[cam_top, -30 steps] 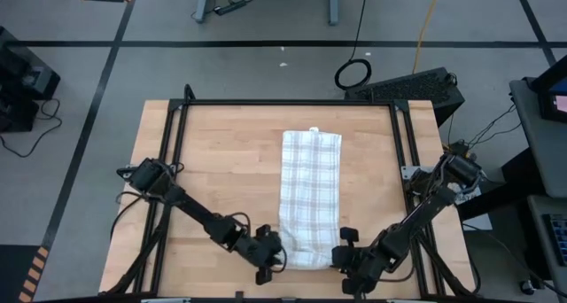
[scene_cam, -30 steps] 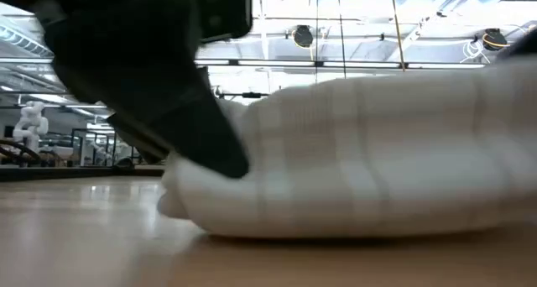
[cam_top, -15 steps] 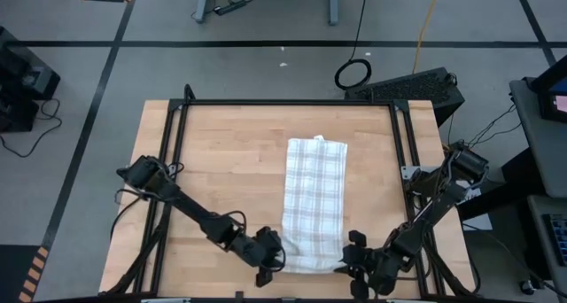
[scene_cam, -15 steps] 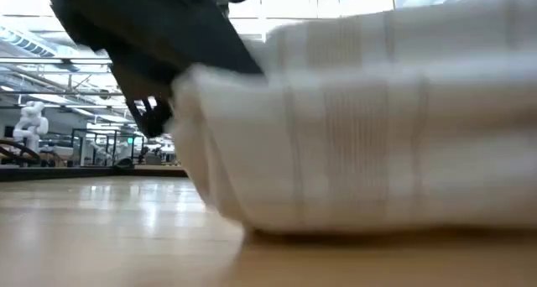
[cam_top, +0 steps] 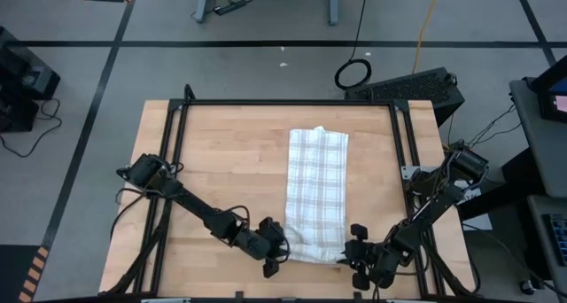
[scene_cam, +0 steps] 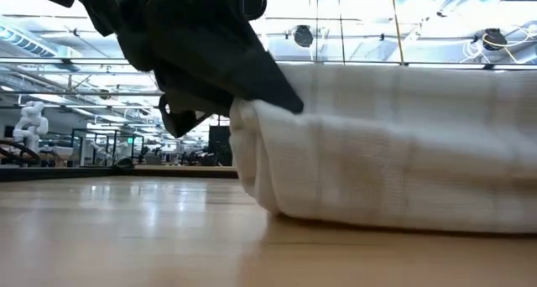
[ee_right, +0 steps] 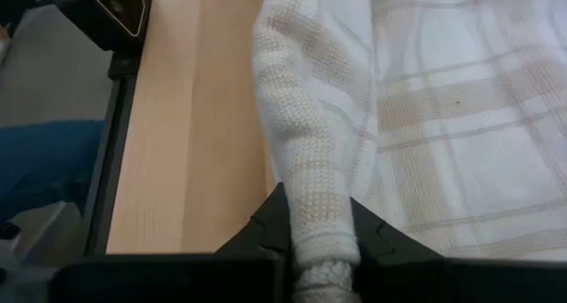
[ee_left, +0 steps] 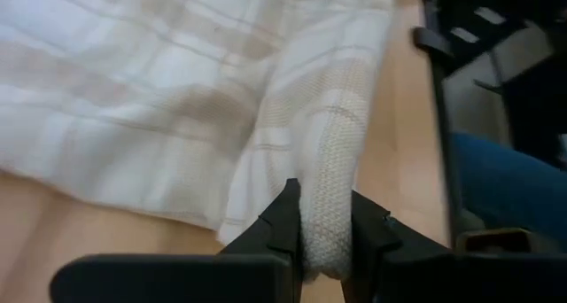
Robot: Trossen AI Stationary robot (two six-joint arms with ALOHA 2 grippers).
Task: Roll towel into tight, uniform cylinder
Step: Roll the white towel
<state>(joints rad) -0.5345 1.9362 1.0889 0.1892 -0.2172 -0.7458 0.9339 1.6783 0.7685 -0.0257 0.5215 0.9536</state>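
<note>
Towel lies as a long strip on the surface, long axis running from the near edge, where both arms work, out to the far edge. The rolled lip is at the near end only, and that end is where your hands are.

Left hand sits at the near-left corner of the towel. The left wrist view shows its fingers clenched on the bunched end of the roll.

Right hand sits at the near-right corner. Its fingers are likewise pinched tight on the other end of the roll, thick knit edge squeezed between them.

So each hand holds one end of the same short roll, and the roll axis runs straight between them, across the strip. All the flat, unrolled cloth lies beyond the roll toward the far edge, away from both hands. Neither arm is nearer; they're roughly symmetric about the towel's midline.

My read: the roll has barely started, with most of the length flat. The next turn has to go away from you, along the long axis. Keep both ends advancing together or the cylinder will cone. The strip already looks slightly skewed, with the far end shifted toward the right arm's side, so watch for the roll walking off square.

The low view shows the roll lip resting on the surface, layers loose-looking at the left end.
</note>
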